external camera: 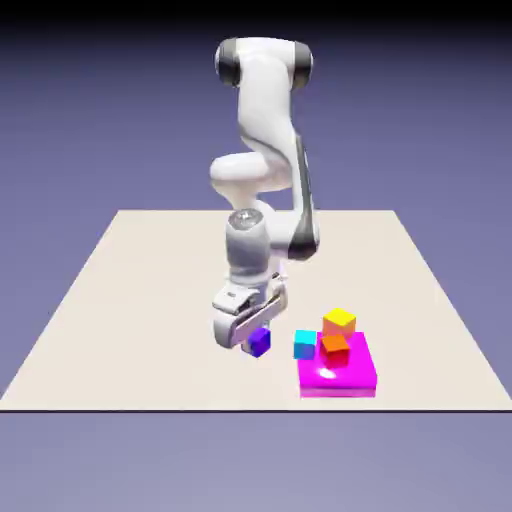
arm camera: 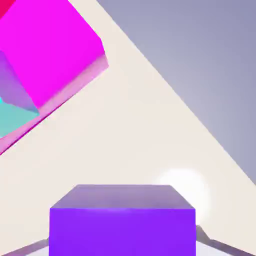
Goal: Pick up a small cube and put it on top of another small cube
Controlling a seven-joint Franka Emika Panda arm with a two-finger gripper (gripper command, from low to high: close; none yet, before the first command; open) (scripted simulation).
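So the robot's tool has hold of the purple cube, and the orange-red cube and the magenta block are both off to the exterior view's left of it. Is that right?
Not quite: the side is wrong. In the exterior view, the orange-red cube and the magenta block are to the right of the purple cube. The tool does have hold of the purple cube.

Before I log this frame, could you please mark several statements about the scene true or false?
1. The gripper is closed on the purple cube. True.
2. The purple cube sits on top of the cyan cube. False: it is between the gripper's fingers, apart from the cyan cube.
3. The orange-red cube is on the magenta block. True.
4. The yellow cube is at the exterior view's far left. False: it is right of the purple cube there.
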